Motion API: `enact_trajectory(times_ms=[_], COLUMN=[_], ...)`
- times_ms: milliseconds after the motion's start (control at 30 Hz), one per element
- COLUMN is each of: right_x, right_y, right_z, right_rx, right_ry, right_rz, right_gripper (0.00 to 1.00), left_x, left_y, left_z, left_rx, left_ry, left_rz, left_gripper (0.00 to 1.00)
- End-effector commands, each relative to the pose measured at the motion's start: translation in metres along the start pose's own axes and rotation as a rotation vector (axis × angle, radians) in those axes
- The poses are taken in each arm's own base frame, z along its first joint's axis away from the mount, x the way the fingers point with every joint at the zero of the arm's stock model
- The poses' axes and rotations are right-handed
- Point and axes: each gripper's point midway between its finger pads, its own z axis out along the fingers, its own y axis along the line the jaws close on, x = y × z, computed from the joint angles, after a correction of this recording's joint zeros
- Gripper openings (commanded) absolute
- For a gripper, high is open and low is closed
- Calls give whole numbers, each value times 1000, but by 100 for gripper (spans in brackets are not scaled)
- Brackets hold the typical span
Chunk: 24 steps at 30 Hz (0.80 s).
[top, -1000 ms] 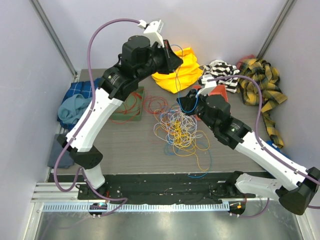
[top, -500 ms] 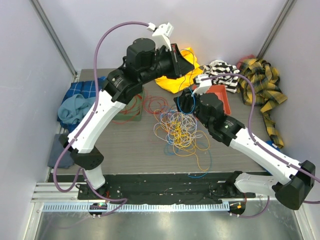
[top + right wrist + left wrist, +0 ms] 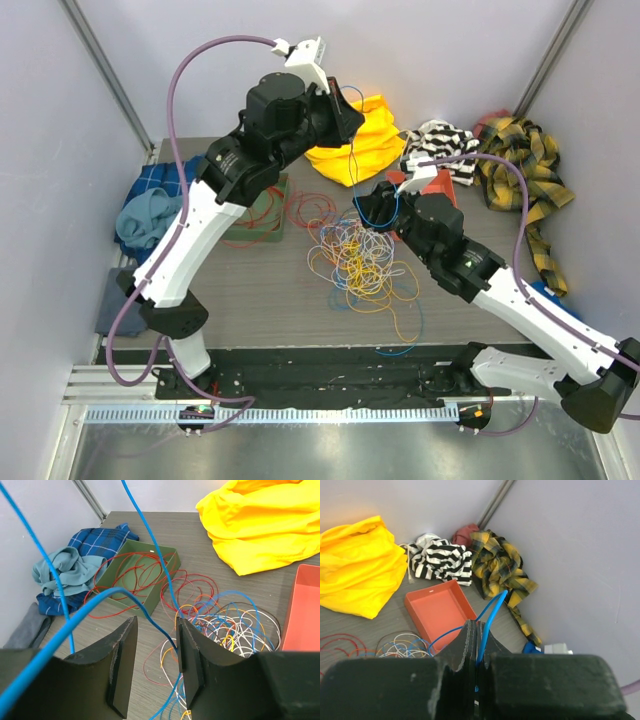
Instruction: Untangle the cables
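Note:
The cables (image 3: 360,262) lie as a tangled pile of white, yellow, orange, blue and red loops mid-table. One blue cable (image 3: 352,160) rises out of it. High above the table's back, my left gripper (image 3: 345,115) is shut on that blue cable (image 3: 492,611), which sticks out between its closed fingertips (image 3: 470,630). Lower, at the pile's far edge, my right gripper (image 3: 368,205) is open. In the right wrist view the blue cable (image 3: 90,605) runs loosely between the right gripper's (image 3: 156,622) parted jaws. Red cables (image 3: 135,575) spill into and around a green tray (image 3: 165,560).
An orange tray (image 3: 445,190) sits right of the pile. A yellow cloth (image 3: 365,145), a striped cloth (image 3: 440,140) and a plaid cloth (image 3: 520,170) line the back and right. A blue cloth (image 3: 150,205) lies at the left beside the green tray (image 3: 268,195).
My right gripper's jaws have parted, and the blue cable now runs loose between them. My left arm swung right with the cable and came back.

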Motion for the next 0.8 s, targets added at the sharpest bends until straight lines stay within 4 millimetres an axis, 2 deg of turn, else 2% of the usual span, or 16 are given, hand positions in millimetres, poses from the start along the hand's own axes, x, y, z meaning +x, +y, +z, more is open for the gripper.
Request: enact_trajectory(times_ms=[0,100,233,433,700,767], right_x=[-5,-3,-1,1,2,3], right_y=[2,0,0,-8,-12,-14], right_z=[-6,-4,2,13,27,29], right_rx=[-11,-2,3,56,93,112], right_ry=[-15,-14,-8,-11,-11,-9], right_rz=[10,5,-11,-54,-72,-72], right_gripper=[44,44,45,47,47,23], left_x=[-15,-15,-9,-12,-11,-10], left_y=[5,2,-12,-28,-38,-39], left_z=[-4,-5,-7,-21,-32,-34], left_rx=[-39,-22,48,117,161,164], left_ry=[-51,-46,-14,-4,8,12], left_rz=[26,17,-12,-40,-61,-59], left_gripper=[0,0,0,0,0,0])
